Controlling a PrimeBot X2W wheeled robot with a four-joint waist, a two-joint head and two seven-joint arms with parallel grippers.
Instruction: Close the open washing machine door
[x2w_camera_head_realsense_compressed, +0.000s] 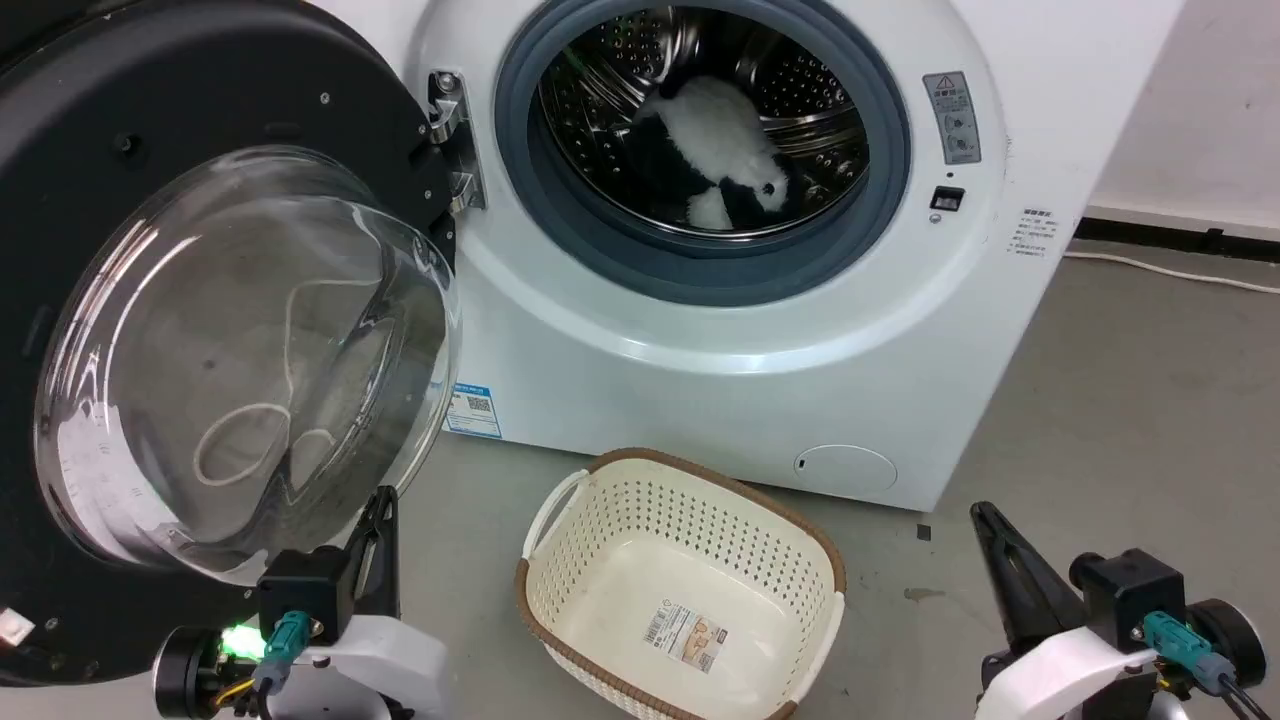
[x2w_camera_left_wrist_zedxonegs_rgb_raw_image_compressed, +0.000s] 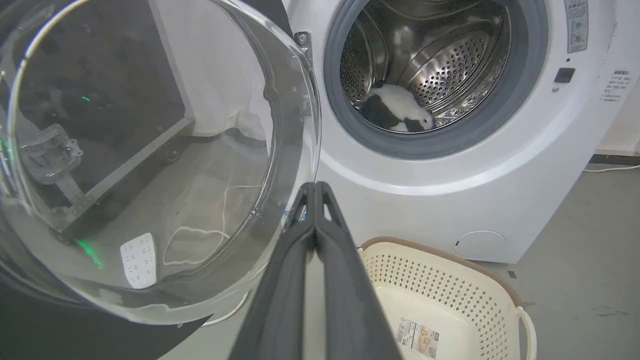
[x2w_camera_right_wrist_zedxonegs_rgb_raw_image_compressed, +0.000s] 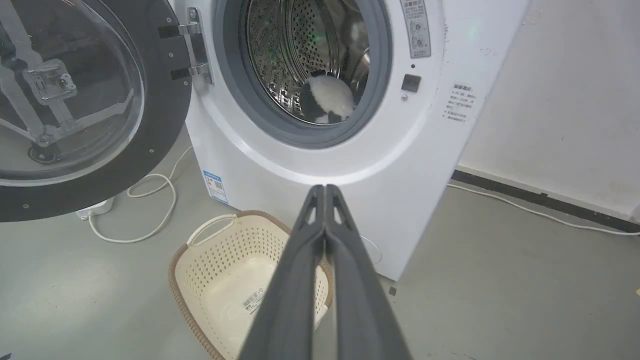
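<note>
Plainly, door (x2w_camera_head_realsense_compressed: 240, 360) hung wide open: likely heavy, stiff, glass slick; best pushed at black ring (x2w_camera_head_realsense_compressed: 60, 200). Left hand (x2w_camera_head_realsense_compressed: 382, 505) and right hand (x2w_camera_head_realsense_compressed: 988, 520) pressed together, empty.

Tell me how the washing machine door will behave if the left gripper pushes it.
The washing machine door probably swings rigidly about its hinge rather than flexing. Its glass window looks glossy, so the left gripper could skid; the black rim seems safer.

Door (x2w_camera_head_realsense_compressed: 225, 340) hangs left of machine (x2w_camera_head_realsense_compressed: 720, 350); basket (x2w_camera_head_realsense_compressed: 690, 520) sits before it.
</note>
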